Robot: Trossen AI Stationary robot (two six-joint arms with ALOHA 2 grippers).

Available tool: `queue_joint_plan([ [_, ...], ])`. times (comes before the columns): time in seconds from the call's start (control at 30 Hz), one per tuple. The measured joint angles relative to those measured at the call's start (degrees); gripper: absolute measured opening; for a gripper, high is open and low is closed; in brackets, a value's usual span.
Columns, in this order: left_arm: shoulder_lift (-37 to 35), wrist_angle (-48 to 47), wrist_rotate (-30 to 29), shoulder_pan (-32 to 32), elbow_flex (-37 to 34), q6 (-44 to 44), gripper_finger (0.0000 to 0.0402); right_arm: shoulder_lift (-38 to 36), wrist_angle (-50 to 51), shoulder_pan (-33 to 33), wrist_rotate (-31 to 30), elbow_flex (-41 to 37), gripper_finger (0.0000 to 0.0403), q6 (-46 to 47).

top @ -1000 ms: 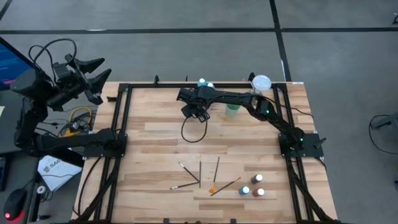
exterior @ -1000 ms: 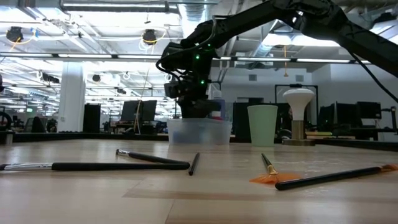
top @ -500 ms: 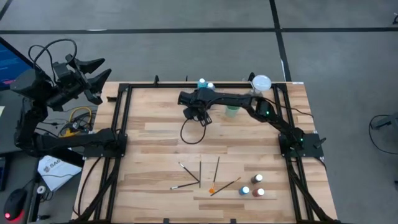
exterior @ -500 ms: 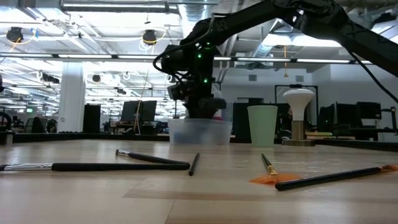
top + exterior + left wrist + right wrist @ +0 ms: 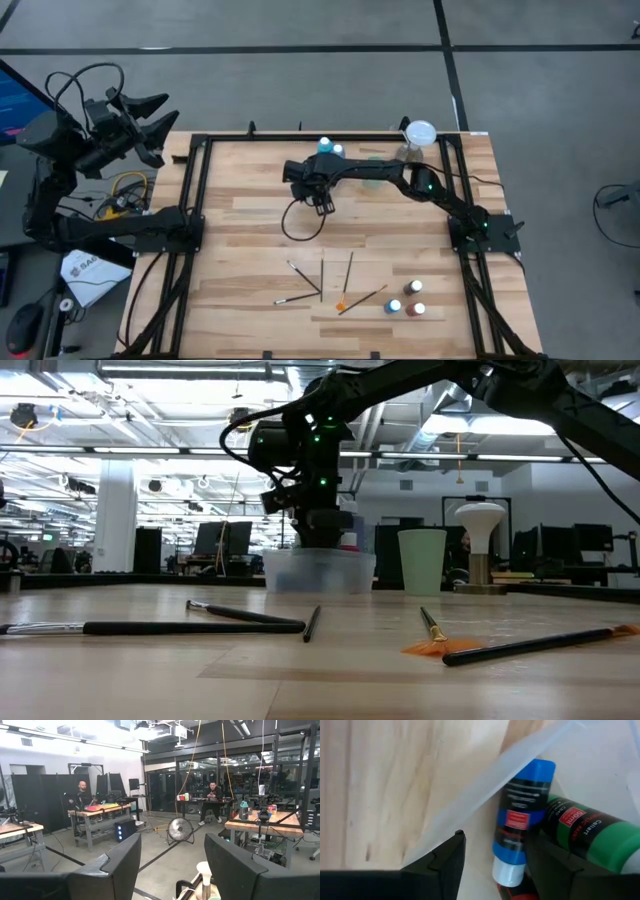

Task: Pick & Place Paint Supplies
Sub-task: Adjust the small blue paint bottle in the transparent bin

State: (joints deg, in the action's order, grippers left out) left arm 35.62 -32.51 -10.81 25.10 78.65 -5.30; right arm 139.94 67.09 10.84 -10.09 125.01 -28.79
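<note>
Nearest the front edge of the wooden table [image 5: 250,250], three small paint bottles [image 5: 405,305] stand in a cluster at the right, one blue-topped, the others darker with white caps. Just left of them several thin paintbrushes [image 5: 322,283] lie scattered flat on the boards; in the low view a long dark-handled brush [image 5: 150,627] lies across the left foreground and an orange-bristled brush [image 5: 520,645] lies at the right.

Farther back, near the middle of the table, the right gripper [image 5: 322,196] hangs at the end of its outstretched arm, just over the clear plastic tray [image 5: 318,572]. Its jaws stand apart and grasp nothing. Through the right wrist camera, a blue paint bottle [image 5: 522,822] with a white cap lies on its side inside the tray, against the tray's wall, touching a green paint bottle [image 5: 592,837] beside it; a sliver of a red bottle shows beneath them. From above, two more white-capped bottles [image 5: 330,148], teal and blue, show at the tray's far side.

Beside the tray to the right stands a pale green cup [image 5: 422,561], and past it a white round-topped object [image 5: 420,133] at the far right corner.

The left gripper [image 5: 150,125] waits off the table's far left corner, raised, its jaws spread wide and empty, facing into the room, where two people are at benches.
</note>
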Motion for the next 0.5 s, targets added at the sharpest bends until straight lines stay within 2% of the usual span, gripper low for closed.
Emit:
queue_joint_plan([
  [0.23,0.0,0.0,-0.2,0.0,0.0,0.0,0.0214,1.3,-2.3,0.4,3.7,0.3,0.0198,4.9],
  [0.5,0.0,0.0,-0.1,0.0,0.0,-0.2,0.0214,3.9,-1.8,0.2,2.7,0.5,0.0197,4.4],
])
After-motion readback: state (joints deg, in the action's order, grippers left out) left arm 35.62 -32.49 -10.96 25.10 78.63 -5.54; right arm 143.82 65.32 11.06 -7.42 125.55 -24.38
